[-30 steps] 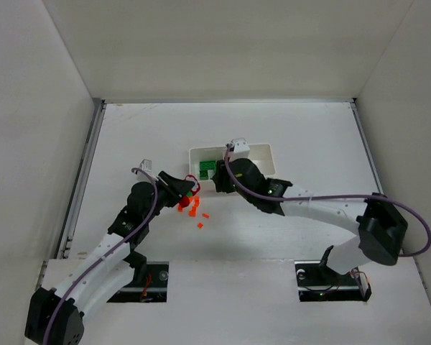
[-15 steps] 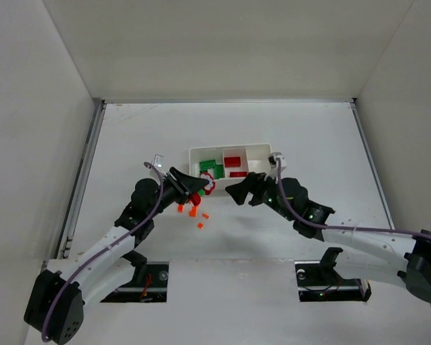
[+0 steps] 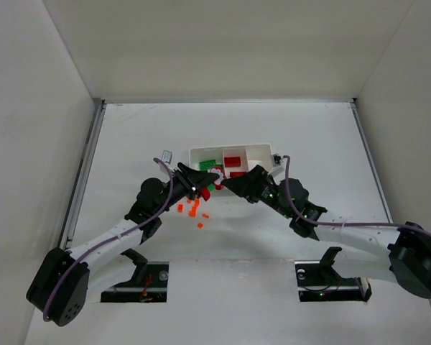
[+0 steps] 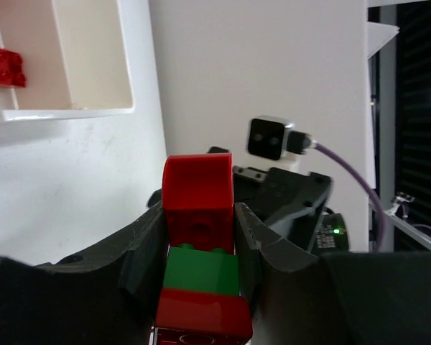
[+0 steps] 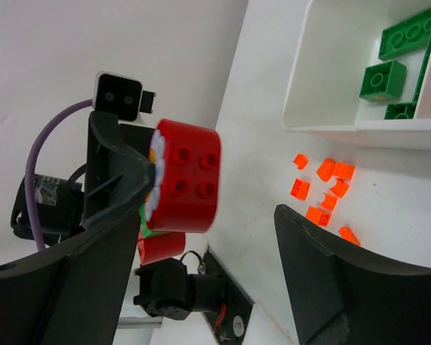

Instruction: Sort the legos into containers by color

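Observation:
My left gripper [image 4: 199, 231] is shut on a stack of legos [image 4: 200, 269]: a red brick, a green one under it, and a second red one. From above, the stack [image 3: 215, 180] hangs just in front of the white tray [image 3: 269, 149]. My right gripper [image 3: 228, 184] is open and faces the stack from the right. In the right wrist view the stack's top red brick [image 5: 188, 176] sits between my open fingers [image 5: 323, 266], touching neither. Green bricks [image 5: 377, 79] lie in the tray's left compartment and red ones [image 3: 233, 162] in the middle one. Tiny orange bits [image 5: 323, 194] lie loose on the table.
The orange bits [image 3: 194, 208] are scattered just below the two grippers. The tray's right compartment [image 3: 261, 164] shows only its white floor. White walls enclose the table on three sides.
My right gripper has risen, opened wide, and turned toward the left gripper. The left gripper has carried the stack right and up toward the tray.

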Controlling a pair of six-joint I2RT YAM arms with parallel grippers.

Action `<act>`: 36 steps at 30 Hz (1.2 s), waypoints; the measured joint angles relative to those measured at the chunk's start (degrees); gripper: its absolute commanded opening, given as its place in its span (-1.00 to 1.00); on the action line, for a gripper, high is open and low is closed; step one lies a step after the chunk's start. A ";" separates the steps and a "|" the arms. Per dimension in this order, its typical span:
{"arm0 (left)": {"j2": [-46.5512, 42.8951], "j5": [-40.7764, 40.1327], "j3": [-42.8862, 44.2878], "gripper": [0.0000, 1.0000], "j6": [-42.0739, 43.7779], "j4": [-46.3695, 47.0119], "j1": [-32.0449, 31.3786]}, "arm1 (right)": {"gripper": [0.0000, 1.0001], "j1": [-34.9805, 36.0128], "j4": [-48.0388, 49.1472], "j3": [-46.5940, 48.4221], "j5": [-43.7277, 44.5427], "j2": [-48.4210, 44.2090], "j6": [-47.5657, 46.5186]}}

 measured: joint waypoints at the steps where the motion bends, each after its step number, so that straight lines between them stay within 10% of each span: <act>1: 0.20 -0.02 0.00 -0.57 -0.55 1.05 0.00 | 0.53 -0.24 0.70 -0.39 -0.13 0.26 1.16; 24: 4.79 -2.38 -0.85 -0.51 -4.22 8.66 -2.14 | -0.34 -3.08 16.41 -2.95 -3.82 6.91 11.39; 36: 3.63 0.17 -1.14 -0.41 -3.32 7.91 -2.47 | -0.40 -6.99 14.97 -4.33 -11.19 3.98 10.62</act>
